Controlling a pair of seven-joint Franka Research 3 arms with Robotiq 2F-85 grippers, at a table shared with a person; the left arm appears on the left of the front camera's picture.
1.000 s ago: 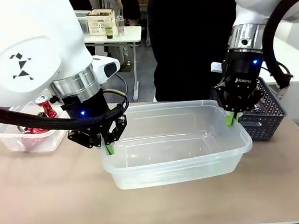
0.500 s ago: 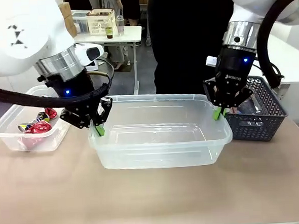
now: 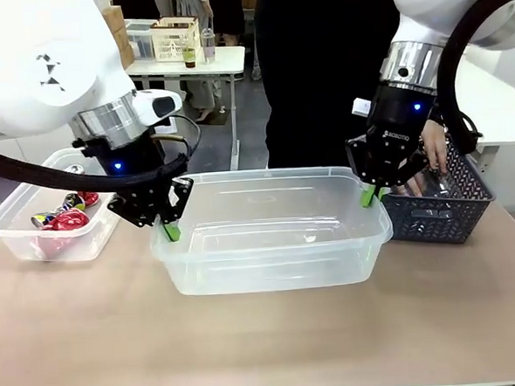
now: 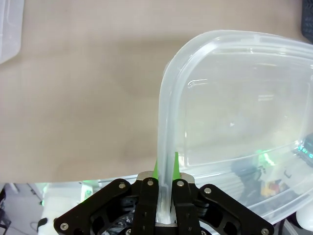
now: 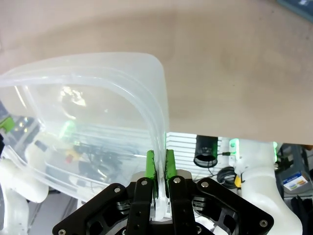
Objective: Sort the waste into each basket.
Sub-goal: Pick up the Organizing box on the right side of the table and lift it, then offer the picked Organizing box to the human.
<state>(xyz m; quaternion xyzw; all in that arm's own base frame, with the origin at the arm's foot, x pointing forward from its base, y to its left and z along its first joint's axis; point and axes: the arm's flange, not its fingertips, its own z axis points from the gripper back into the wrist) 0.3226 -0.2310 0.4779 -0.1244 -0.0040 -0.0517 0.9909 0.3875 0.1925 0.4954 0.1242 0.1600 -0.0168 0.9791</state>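
Note:
A large clear basket [image 3: 270,262] stands empty at mid-table, gripped at both ends. My left gripper [image 3: 170,230] is shut on its left rim, and my right gripper [image 3: 368,197] is shut on its right rim. In the left wrist view the green pads of my left gripper [image 4: 166,164] pinch the rolled rim of the basket [image 4: 168,98]. The right wrist view shows my right gripper [image 5: 160,159] clamped on the rim of the basket [image 5: 146,112] the same way. A smaller clear basket [image 3: 6,233] at far left holds red crushed cans [image 3: 65,219].
A dark lattice basket [image 3: 451,218] sits at the right, just behind my right gripper, with a person's hand [image 3: 432,152] reaching into it. The person stands at the far edge. Bare tabletop [image 3: 267,341] lies in front of the large basket.
Both arms have carried the large basket left and away from the front edge, and it now sits level. A person's hand has come into the dark lattice basket.

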